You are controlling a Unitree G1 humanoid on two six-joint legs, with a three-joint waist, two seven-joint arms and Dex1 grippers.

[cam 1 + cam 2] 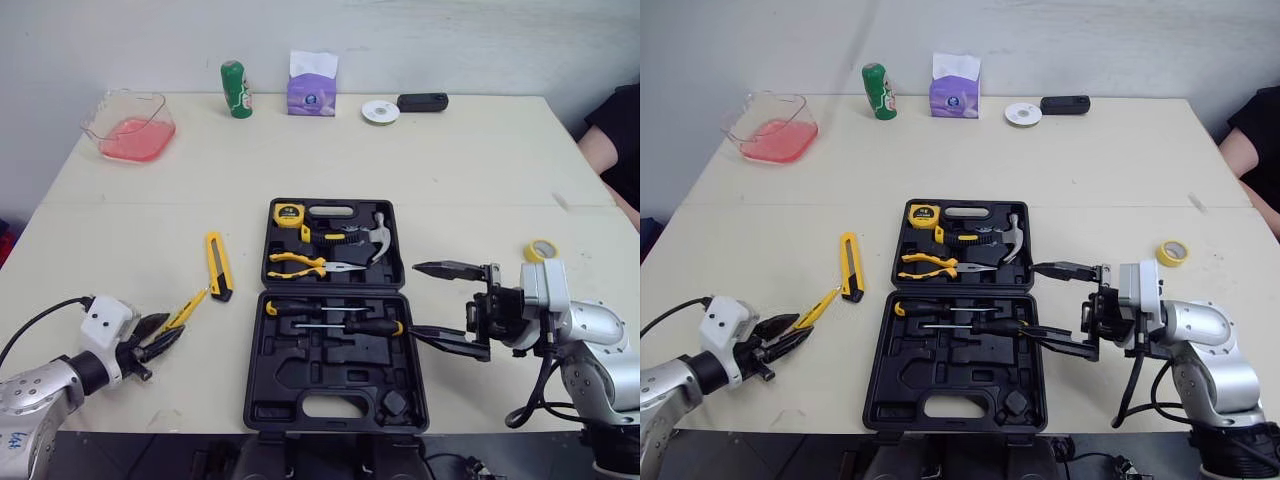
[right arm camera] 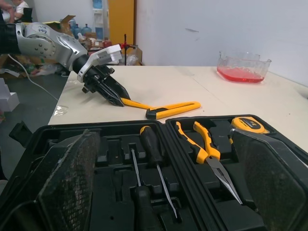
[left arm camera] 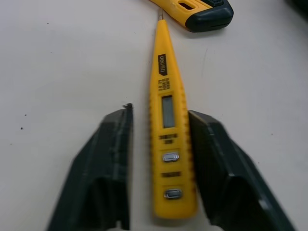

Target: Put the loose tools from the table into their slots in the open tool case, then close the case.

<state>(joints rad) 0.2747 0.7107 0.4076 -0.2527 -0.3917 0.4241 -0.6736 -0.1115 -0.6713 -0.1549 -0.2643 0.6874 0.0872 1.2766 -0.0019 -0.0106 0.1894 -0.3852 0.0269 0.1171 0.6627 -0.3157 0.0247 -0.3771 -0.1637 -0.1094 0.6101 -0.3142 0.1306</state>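
Lying open on the tabletop [image 1: 450, 170], the case [image 1: 300, 365] holds a tape measure [image 1: 289, 214], hammer [image 1: 377, 238] and pliers [image 1: 305, 264] in its far half and two screwdrivers [image 1: 372, 327] in its near half. Left of the case lie a yellow knife [image 1: 219, 265] and a yellow tester [image 3: 166, 120]. The left pincer [image 1: 172, 328] is open, one finger on each side of the tester's butt end. The right pincer [image 1: 413, 298] is spread wide at the case's right edge, holding nothing. A tape roll [image 1: 540, 249] sits right of the case. Far behind the case, to its left, a clear bowl [image 1: 155, 100] holds pink liquid.
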